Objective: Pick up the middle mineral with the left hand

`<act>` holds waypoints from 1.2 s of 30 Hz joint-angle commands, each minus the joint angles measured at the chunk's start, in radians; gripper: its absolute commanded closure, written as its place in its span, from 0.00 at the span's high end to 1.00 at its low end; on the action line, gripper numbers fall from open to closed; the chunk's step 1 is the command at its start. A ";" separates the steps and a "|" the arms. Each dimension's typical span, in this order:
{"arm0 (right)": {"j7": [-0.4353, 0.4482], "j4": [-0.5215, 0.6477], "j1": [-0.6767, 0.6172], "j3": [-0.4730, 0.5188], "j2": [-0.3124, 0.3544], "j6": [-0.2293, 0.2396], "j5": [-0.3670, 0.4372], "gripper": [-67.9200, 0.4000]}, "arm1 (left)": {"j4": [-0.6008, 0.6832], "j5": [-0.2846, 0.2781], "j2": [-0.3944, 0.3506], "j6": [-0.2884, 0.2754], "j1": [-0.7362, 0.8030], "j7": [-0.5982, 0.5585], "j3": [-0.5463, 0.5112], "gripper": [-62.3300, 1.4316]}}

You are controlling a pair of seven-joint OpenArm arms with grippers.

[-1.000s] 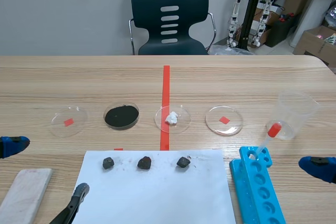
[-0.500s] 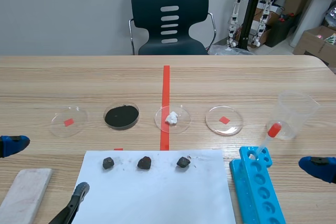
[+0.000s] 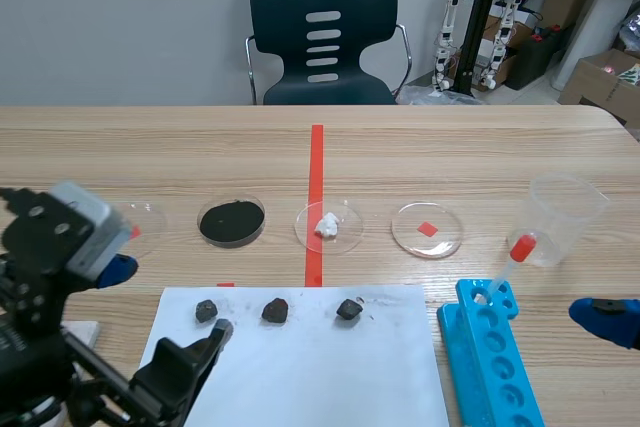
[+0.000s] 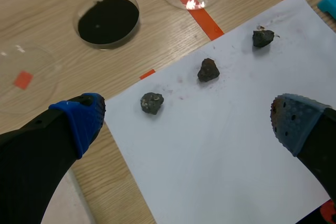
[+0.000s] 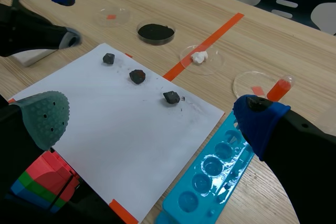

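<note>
Item 1. Left gripper (image 3: 167,300): raised over the near-left part of the table, fingers spread wide, nothing between them. In the left wrist view one finger hangs off the paper sheet (image 4: 226,156) and the other over it.

Item 2. Left mineral (image 4: 151,103): on the sheet, and the nearest of the three stones to the spread fingers. In the scene view one fingertip stands just beside it.

Item 3. Middle mineral (image 3: 275,310): the task object. It rests on the sheet's far strip between its two neighbours, apart from both. It lies ahead of the left gripper, untouched.

Item 4. Right mineral (image 3: 348,309): same row, near the red tape line.

Item 5. Tube rack (image 3: 495,357): blue, beside the sheet's right edge.

Item 6. Right gripper (image 5: 152,118): raised at the right, fingers apart, empty.

Hazards, as judged:
- The left mineral lies close to the approach path, so a short reach could close on the wrong stone or knock it.
- The target is small and irregular, so pads closing off-centre could squeeze it out sideways.
- A finger pressing on the sheet could drag it and shift all three stones.
</note>
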 commanded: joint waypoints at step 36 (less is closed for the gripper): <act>0.015 0.008 0.001 0.001 0.000 0.001 0.015 1.00 | -0.551 -0.021 0.294 0.583 -0.724 0.726 0.445 1.00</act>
